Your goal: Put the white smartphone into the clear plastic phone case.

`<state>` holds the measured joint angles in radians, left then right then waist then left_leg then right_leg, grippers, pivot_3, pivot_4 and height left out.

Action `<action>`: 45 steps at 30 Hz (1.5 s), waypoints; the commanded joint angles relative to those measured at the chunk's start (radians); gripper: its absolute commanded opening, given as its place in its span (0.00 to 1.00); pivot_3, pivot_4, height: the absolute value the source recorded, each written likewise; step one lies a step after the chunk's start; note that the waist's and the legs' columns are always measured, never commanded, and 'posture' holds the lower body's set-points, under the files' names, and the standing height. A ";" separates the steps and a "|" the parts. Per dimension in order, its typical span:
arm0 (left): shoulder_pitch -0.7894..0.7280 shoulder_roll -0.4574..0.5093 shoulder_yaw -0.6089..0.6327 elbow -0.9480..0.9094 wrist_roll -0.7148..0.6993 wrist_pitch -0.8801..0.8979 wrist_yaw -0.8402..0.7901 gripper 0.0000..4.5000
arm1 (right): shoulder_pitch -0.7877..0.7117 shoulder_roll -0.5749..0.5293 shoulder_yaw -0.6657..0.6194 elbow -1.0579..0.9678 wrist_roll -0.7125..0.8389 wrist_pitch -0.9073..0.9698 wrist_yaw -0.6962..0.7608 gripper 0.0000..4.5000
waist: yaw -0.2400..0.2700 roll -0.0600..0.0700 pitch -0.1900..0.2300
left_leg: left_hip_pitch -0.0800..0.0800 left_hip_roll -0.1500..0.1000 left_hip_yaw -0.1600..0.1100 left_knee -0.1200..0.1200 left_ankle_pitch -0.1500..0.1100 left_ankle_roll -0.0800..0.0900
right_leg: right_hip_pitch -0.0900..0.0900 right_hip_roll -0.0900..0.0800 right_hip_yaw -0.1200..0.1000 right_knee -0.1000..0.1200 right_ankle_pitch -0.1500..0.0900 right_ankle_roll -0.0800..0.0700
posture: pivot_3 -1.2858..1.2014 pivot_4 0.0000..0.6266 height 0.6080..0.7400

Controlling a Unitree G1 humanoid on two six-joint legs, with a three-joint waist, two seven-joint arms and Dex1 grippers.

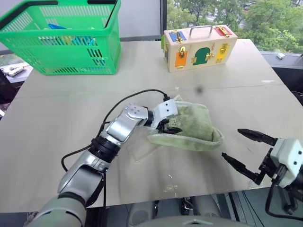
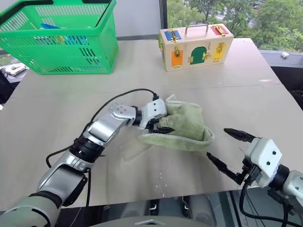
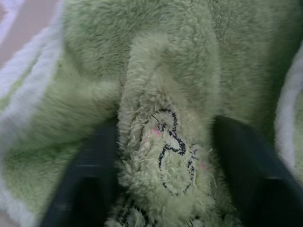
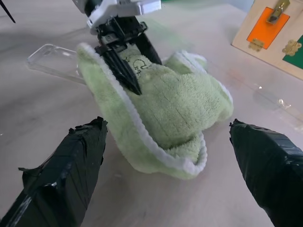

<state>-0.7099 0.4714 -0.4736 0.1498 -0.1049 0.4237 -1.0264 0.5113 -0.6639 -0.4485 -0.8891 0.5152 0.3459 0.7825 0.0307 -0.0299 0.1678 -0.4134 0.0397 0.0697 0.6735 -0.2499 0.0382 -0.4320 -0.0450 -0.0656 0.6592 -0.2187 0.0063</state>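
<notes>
A crumpled green towel (image 1: 195, 123) lies mid-table. My left gripper (image 1: 169, 128) reaches into its left edge and is closing, still part open, around a raised fold of the cloth; in the left wrist view both black fingers (image 3: 85, 175) stand apart on either side of that fold. The clear plastic phone case (image 1: 141, 151) lies flat on the table beside the towel's left edge, partly under it, and shows behind the towel in the right wrist view as a clear shell (image 4: 54, 57). The white smartphone is hidden. My right gripper (image 1: 231, 143) hovers open to the right of the towel, nothing between its fingers.
A green plastic basket (image 1: 71, 52) with a few items stands at the back left. A wooden latch box (image 1: 199, 47) with coloured doors stands at the back centre. The table's front edge (image 1: 189, 194) runs just below the right gripper.
</notes>
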 commanded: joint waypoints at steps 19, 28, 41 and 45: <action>0.341 0.329 0.882 -0.090 -0.355 0.175 0.222 0.01 | -0.242 -0.053 0.161 0.093 0.038 -0.005 0.019 1.00 | -0.020 -0.001 0.000 | 0.001 0.002 0.000 0.003 0.000 0.000 | 0.001 -0.001 0.000 0.002 0.000 0.000 | 0.52 0.24 1.00; 0.424 0.333 0.870 -0.002 -0.220 0.051 0.361 0.14 | -0.326 -0.072 0.216 0.142 0.040 -0.014 0.061 1.00 | 0.009 -0.002 0.000 | -0.001 0.001 0.000 0.003 0.000 0.000 | 0.001 -0.007 -0.001 0.001 -0.002 -0.004 | 0.52 0.24 1.00; 0.523 0.437 0.655 -0.589 -0.675 0.497 0.084 0.85 | -0.266 -0.093 0.173 0.092 0.062 0.001 0.056 1.00 | -0.005 0.002 0.001 | 0.001 0.001 0.000 0.004 0.000 0.000 | 0.001 -0.007 0.000 0.003 -0.002 -0.004 | 0.52 0.24 1.00; 0.572 0.436 0.494 -0.649 -0.544 0.445 0.139 0.85 | -0.217 -0.092 0.139 0.052 0.068 0.010 0.039 1.00 | -0.011 0.001 0.001 | 0.002 0.002 0.000 0.004 0.000 0.000 | 0.002 -0.005 0.000 0.003 -0.002 -0.004 | 0.52 0.24 1.00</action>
<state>-0.1475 0.8915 0.0528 -0.4651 -0.7073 0.9070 -0.9053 0.2856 -0.7499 -0.2660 -0.7912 0.5628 0.3525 0.8322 0.0198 -0.0287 0.1686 -0.4115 0.0418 0.0700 0.6769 -0.2500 0.0378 -0.4303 -0.0498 -0.0651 0.6621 -0.2208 0.0022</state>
